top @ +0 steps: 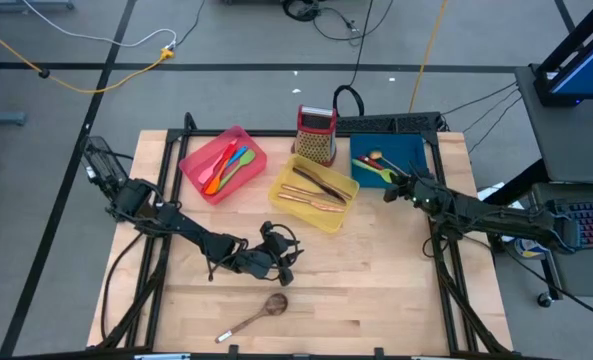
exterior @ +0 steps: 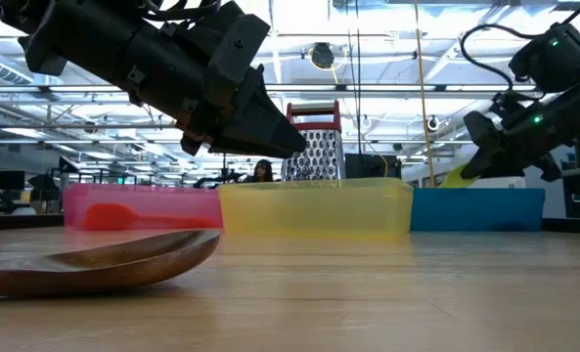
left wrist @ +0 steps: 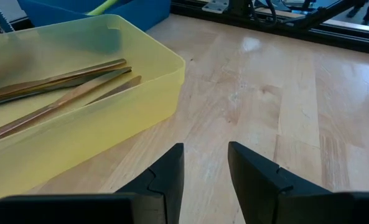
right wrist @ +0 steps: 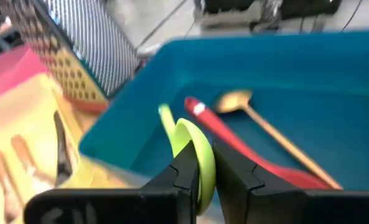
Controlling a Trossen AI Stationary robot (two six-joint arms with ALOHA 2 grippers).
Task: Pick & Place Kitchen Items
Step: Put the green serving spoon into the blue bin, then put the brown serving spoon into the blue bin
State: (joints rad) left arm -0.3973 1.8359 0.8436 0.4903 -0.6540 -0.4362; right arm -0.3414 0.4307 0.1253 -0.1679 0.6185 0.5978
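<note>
Green spoon [right wrist: 196,155], clamped in right end effector [right wrist: 210,171] at the blue tray [right wrist: 333,68] edge.
Likely light, flexible, grippy silicone; best held mid-handle. Left end effector [left wrist: 206,168]: fingers apart, empty, wooden spoon [top: 261,311] near it on the table [top: 376,300].

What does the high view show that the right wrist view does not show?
Only the high view shows the wooden spoon lying loose on the table, the left gripper near it, open and empty, and the utensils in the pink tray. The right wrist view shows more clearly the right gripper shut on the green spoon. Both show the blue tray, yellow tray and grater.
</note>
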